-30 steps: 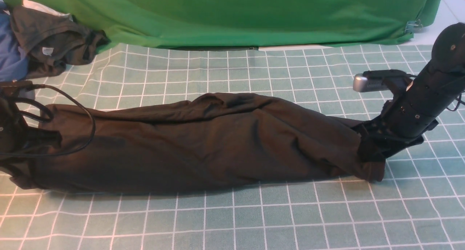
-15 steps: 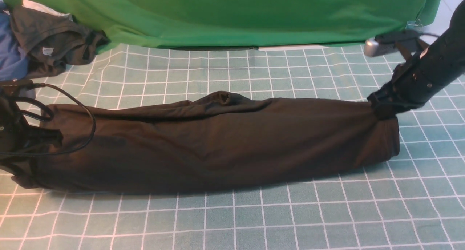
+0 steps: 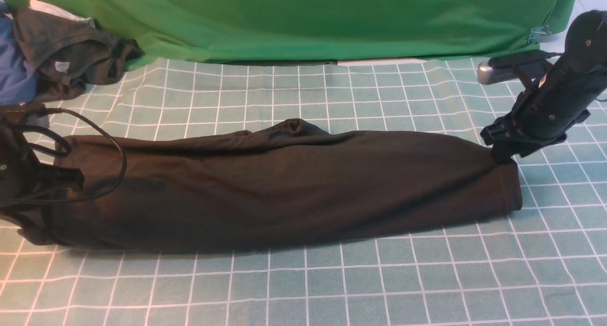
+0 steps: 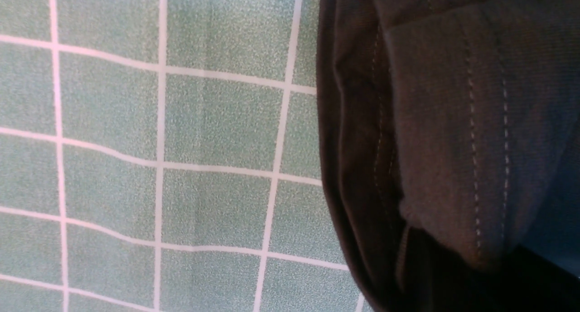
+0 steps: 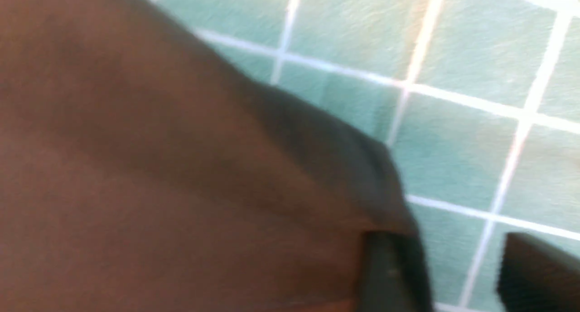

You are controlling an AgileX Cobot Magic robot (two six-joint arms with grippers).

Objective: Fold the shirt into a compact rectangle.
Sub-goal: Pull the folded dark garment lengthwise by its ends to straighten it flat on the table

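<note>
Lying as a long black band, the shirt (image 3: 284, 184); lightly wrinkled.

Right arm: matte black cylindrical forearm (image 3: 555, 105) with a rounded joint cap at its upper end.
Screws: small pale screw heads (image 3: 588, 42) dotted on the black casing.
Wrist camera: silver-grey oblong camera (image 3: 493, 72) on a black bracket.
Right claw: right claw (image 3: 502, 153), black and blocky; fingers (image 5: 539, 275) dark, flat-sided.
Left arm: black housing (image 3: 12, 169), partly cut off by the frame.
Cables: thin glossy black cables (image 3: 125, 165) in loops.
</note>
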